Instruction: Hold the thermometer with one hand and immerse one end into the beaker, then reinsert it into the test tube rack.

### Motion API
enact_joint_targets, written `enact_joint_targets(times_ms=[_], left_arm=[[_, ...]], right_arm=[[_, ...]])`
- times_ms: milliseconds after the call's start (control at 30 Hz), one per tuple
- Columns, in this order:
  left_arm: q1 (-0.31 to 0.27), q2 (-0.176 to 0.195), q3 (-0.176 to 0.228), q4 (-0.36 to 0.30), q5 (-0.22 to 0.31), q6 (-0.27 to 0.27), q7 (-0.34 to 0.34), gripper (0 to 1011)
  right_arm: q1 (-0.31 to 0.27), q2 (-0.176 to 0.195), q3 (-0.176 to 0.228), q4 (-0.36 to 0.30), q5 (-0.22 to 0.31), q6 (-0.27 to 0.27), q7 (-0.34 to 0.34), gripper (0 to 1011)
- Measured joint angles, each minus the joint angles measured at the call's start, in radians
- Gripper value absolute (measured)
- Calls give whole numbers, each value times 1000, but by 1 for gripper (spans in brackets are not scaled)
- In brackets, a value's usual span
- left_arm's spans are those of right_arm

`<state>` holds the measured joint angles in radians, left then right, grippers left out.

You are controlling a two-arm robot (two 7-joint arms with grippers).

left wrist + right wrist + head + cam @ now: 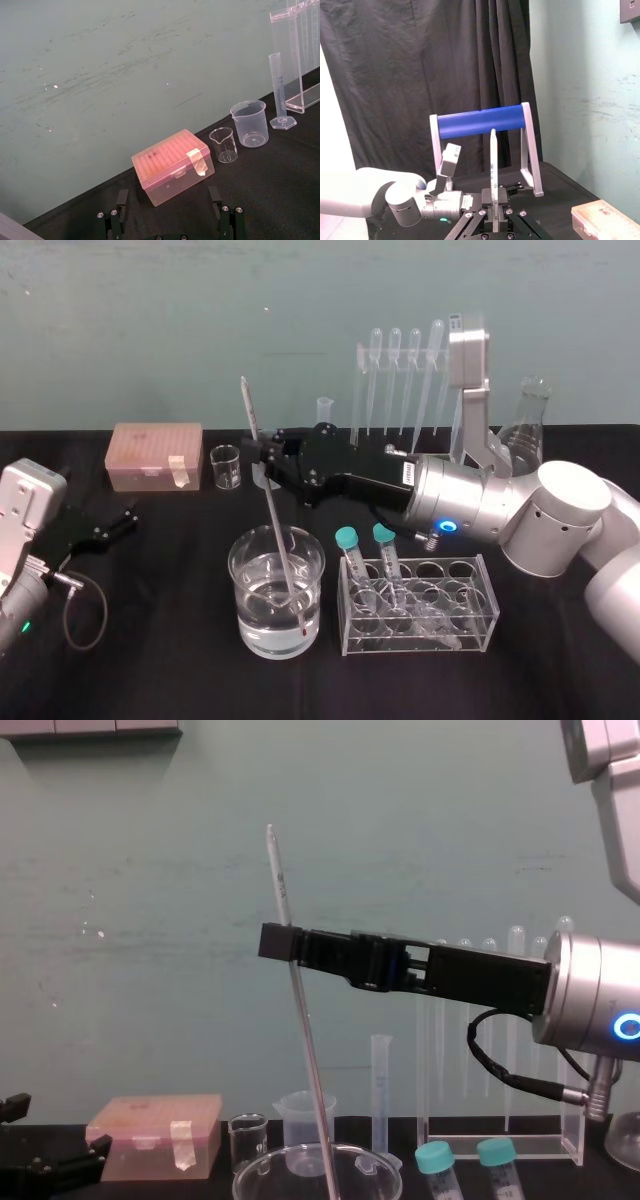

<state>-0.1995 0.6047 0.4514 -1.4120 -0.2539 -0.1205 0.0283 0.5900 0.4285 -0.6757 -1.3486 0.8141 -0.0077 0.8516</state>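
Nearest the robot stands the beaker (248, 620), with water in it. The thermometer (272, 505) dips into it at a tilt, its lower end deep in the water near the floor of the glass. Whether it touches the floor I cannot tell.

- **Pushing down:** any further push could crack the tip or skid the beaker.
- **Lifting out:** the tilt is the risk. A sideways move before the tip clears the rim would lever the thin glass against it, or tip the beaker toward the tube stand (420, 625) just beside it.
- **Grip:** the thermometer is thin, smooth and wet at one end, so I judge it could slide in the pinch.
- **Returning it:** farther back, the rack (359, 390) stands by the wall with its pipettes. The thermometer is long, so threading it back through the rack's top leaves little margin. A miss would knock the pipettes or jam the glass.

The left gripper (115, 523) is parked low at the near left, fingers spread and holding nothing. The right arm reaches in from the right, behind and above the tube stand, with its forearm about level. The right gripper (262, 458) sits above and just behind the beaker. Its fingers are pressed onto the thermometer about a third of the way down, and the upper end stands free above them.
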Motion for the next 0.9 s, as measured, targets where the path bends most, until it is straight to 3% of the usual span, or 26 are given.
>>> enact_joint_targets(times_ms=[900], left_arm=[[0,0,0,0,0,0,0,1008]], right_arm=[[8,-8,-5,5,-8,6,10,58]])
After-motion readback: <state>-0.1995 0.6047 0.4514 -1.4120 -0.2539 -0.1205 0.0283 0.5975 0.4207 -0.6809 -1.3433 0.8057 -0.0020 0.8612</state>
